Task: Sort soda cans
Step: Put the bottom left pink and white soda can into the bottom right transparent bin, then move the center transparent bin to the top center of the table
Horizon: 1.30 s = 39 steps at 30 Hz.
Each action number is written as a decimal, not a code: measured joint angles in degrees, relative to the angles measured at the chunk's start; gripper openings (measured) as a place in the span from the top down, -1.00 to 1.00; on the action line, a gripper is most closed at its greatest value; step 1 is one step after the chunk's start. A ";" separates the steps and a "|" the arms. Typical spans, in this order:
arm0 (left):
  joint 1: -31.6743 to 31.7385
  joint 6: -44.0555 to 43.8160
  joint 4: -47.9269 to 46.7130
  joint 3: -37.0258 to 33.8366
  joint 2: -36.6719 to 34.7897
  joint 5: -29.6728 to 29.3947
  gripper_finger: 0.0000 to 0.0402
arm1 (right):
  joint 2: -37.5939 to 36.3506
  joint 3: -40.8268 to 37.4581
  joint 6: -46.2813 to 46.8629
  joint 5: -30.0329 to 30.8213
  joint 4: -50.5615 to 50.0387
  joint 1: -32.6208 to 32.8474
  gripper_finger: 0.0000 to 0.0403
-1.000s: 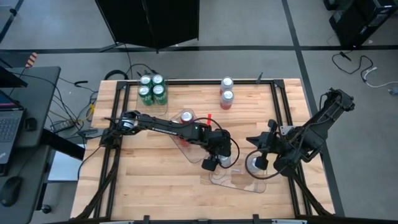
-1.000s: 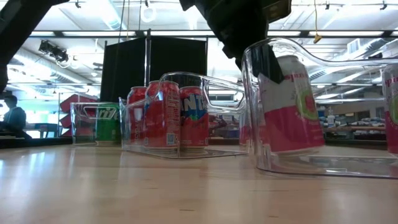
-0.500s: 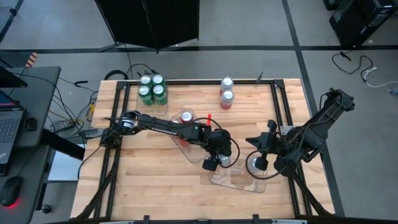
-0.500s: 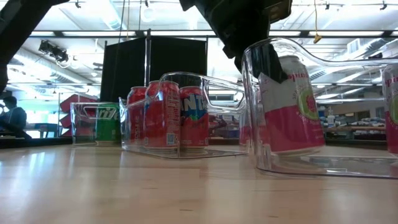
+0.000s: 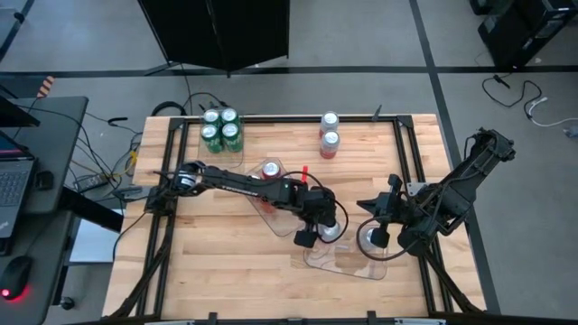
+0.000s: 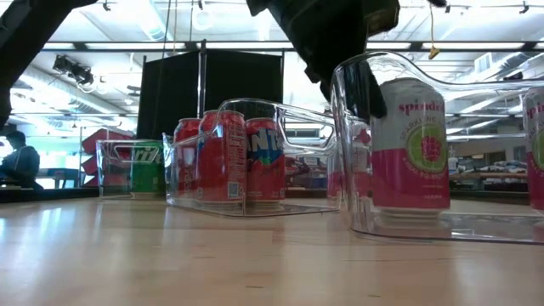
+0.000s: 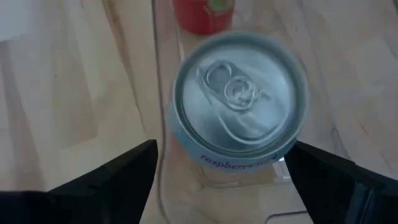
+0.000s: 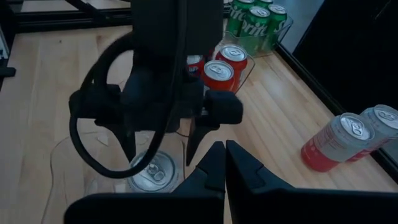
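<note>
Near the lower middle of the high view, the left claw (image 5: 318, 235) hung over a silver-grey can (image 5: 332, 230) that stood upright in a clear tray (image 5: 348, 264) on the tabletop (image 5: 217, 271). Its fingers (image 7: 124, 177) were spread wide to either side of the can's top, with a gap showing on both sides, so I judged the can had been let go there and the claw had nothing in it. From table height the can sat flat on the tray floor, its pink and green label facing out, just inside the tray's curved wall.

The right claw (image 8: 221, 163) was shut, its two fingers pressed together on nothing, parked at the tray's right end in the lower right of the high view. It looked like it was simply waiting clear of the left arm's work.

The rest of the sort explained the placement. Four green cans (image 5: 220, 128) stood bunched in their own tray at the upper left of the high view, and red cans (image 6: 223, 158) filled another tray, centre left in the low view. So this tray seemed meant for the silver-grey kind. Two pink-sided cans (image 5: 329, 134) stood loose at the upper middle of the tabletop, well apart from the tray and probably waiting their turn.
</note>
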 joint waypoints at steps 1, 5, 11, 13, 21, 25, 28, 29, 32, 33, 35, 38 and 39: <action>0.02 0.22 -0.56 0.73 0.00 -0.03 -0.75 | 0.00 0.00 0.00 0.00 -0.01 0.00 1.00; 0.02 0.49 -4.07 4.71 0.00 -2.44 -0.73 | 0.00 0.00 0.00 -0.02 -0.01 0.00 1.00; 0.04 1.96 -11.63 10.74 -0.11 -3.52 -0.47 | 0.00 0.00 0.00 -0.33 -0.03 0.00 1.00; 0.05 3.12 -13.43 12.20 -0.27 -3.64 -0.28 | 0.00 0.00 0.00 -0.35 -0.03 0.00 1.00; 2.19 3.67 -16.82 12.56 -5.07 -3.64 0.70 | 0.02 0.00 0.00 -0.37 -0.12 0.00 1.00; 4.16 2.77 -18.61 12.54 -8.35 -3.61 0.96 | 0.02 -0.01 0.01 -0.39 -0.13 0.00 1.00; 5.09 1.81 -19.00 12.16 -11.70 -3.59 0.95 | 0.02 -0.01 0.00 -0.39 -0.08 0.00 1.00; 5.29 1.73 -18.96 11.17 -13.28 -3.57 0.96 | 0.02 0.00 0.00 -0.37 -0.04 0.02 1.00; 5.87 1.08 -17.42 6.51 -18.28 -4.14 0.98 | 0.32 -0.01 0.00 -0.37 0.06 0.00 1.00; 6.02 0.52 -16.80 4.19 -20.01 -4.38 0.98 | 0.58 -0.13 0.02 -0.27 0.32 -0.05 1.00; 6.25 0.01 -13.19 -1.72 -24.60 -4.49 0.98 | 1.10 -0.97 -0.33 0.34 2.09 -0.60 1.00; 6.30 -0.43 -6.70 -12.53 -32.24 -4.43 0.99 | 1.31 -3.53 -3.09 0.46 8.40 -1.90 1.00; 6.29 -0.53 -4.05 -16.21 -35.07 -4.27 0.99 | 1.29 -4.61 -4.56 0.56 11.37 -2.58 1.00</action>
